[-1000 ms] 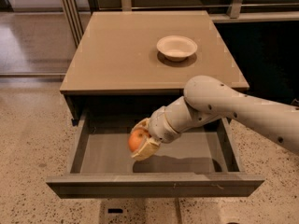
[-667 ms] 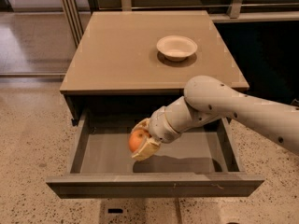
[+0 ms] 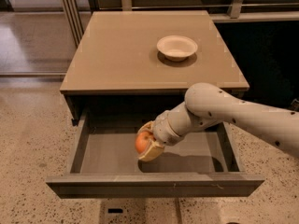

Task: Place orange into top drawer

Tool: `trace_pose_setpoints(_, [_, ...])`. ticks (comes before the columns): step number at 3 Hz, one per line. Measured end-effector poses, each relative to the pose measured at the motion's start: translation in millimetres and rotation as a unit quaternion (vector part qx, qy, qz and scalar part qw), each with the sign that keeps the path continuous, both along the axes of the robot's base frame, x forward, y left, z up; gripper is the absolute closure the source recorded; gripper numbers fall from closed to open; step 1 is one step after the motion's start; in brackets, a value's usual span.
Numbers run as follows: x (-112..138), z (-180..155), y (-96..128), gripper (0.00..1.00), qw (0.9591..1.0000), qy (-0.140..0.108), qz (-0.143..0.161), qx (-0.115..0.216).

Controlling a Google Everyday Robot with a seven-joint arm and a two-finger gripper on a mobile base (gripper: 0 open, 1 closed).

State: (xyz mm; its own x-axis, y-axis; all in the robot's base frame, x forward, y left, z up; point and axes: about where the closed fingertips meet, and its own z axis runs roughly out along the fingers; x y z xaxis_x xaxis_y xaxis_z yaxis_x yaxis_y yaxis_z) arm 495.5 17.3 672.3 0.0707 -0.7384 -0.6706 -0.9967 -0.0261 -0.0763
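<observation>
Camera view looks down on the front of the bench (image 3: 117,50). The top drawer (image 3: 154,185) is pulled out toward the camera: plain front panel nearest, both side walls and the smooth grey floor exposed.

The gripper (image 3: 147,144) is inside the drawer's opening, about mid-width and a bit toward the drawer's picture-left half, roughly midway between back and front panel. It is clenched on the orange (image 3: 141,143). The cream fingers (image 3: 150,153) wrap it from above and below, and the fruit's picture-left face shows between them. So the orange is in the gripper, within the drawer's footprint and low over the drawer floor. I cannot tell whether the lower finger touches the floor.

The arm (image 3: 224,111) comes in from the drawer's picture-right side and crosses above the right wall. Its rounded joint sits over the drawer's rear right, just under the bench top's front edge. A dark shadow (image 3: 187,163) lies on the drawer floor, just picture-right of the gripper.

A shallow cream bowl (image 3: 177,46) stands upright on the bench top behind the drawer, toward the picture-right side and well apart from the drawer. Speckled floor (image 3: 28,143) surrounds the drawer on both sides.
</observation>
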Motion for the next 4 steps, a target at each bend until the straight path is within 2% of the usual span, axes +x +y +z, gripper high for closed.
trace_pose_setpoints(1, [15.9,-15.5,-9.6,1.0,0.9998,-0.018,-0.003,-0.003])
trace_pose_setpoints(3, [45.3,-51.3,-22.7,1.0,0.9997,-0.023,-0.012,0.003])
trace_pose_setpoints(4, [45.3,-52.2,-22.4,0.81,0.9997,-0.022,-0.012,0.004])
